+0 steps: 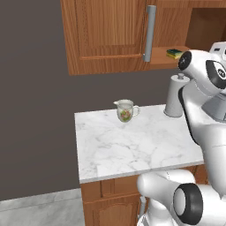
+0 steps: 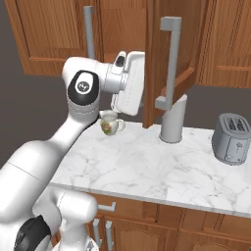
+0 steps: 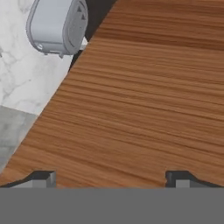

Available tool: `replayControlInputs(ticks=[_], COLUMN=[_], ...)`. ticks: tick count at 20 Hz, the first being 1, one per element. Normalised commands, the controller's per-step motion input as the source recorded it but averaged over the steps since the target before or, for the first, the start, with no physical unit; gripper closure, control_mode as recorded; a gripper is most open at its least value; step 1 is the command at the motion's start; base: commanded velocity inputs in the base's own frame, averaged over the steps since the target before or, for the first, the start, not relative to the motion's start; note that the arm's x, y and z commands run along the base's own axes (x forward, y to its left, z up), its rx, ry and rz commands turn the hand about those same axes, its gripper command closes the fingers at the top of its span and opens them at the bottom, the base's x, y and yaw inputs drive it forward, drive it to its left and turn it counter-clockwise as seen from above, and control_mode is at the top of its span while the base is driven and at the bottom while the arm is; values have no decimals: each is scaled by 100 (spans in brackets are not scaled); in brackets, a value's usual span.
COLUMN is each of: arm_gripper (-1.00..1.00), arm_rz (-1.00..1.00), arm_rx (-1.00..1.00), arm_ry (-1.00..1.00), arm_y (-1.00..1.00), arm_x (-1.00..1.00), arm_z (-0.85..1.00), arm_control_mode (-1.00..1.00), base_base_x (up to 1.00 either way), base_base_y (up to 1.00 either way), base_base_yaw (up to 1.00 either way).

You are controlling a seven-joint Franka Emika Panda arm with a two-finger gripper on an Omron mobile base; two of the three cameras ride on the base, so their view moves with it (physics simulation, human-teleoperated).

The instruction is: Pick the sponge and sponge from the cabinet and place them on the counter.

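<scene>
Yellow-and-green, a sponge [image 1: 175, 53] lay on the shelf of the cabinet [image 1: 110, 35] above the table [image 1: 132, 141], while the empty tool [image 3: 109, 179], jaws wide, faced wood, apparently reaching; next it needed lining up with that sponge.

Glossy white arm [image 2: 44, 162], dark joints

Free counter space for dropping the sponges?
Broad bare marble counter in front of the floral jug, running to the front edge. More between paper towel holder and toaster. Crowded along the back wall.
</scene>
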Motion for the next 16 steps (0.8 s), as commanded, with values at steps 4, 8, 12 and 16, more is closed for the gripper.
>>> replayControlInputs(ticks=[4,8,12,16], arm_gripper=[-100,-100,-100,-100], arm_rz=[-9,-5,-1,0], arm_rx=[0,0,0,3], arm_ry=[-1,-2,-4,-4], arm_y=[-40,-40,-46,-50], arm_x=[0,0,-2,-10], arm_z=[0,0,0,-1], arm_control_mode=[-100,-100,-100,-100], base_base_x=[0,0,0,0], base_base_y=[0,0,0,0], base_base_yaw=[0,0,0,0])
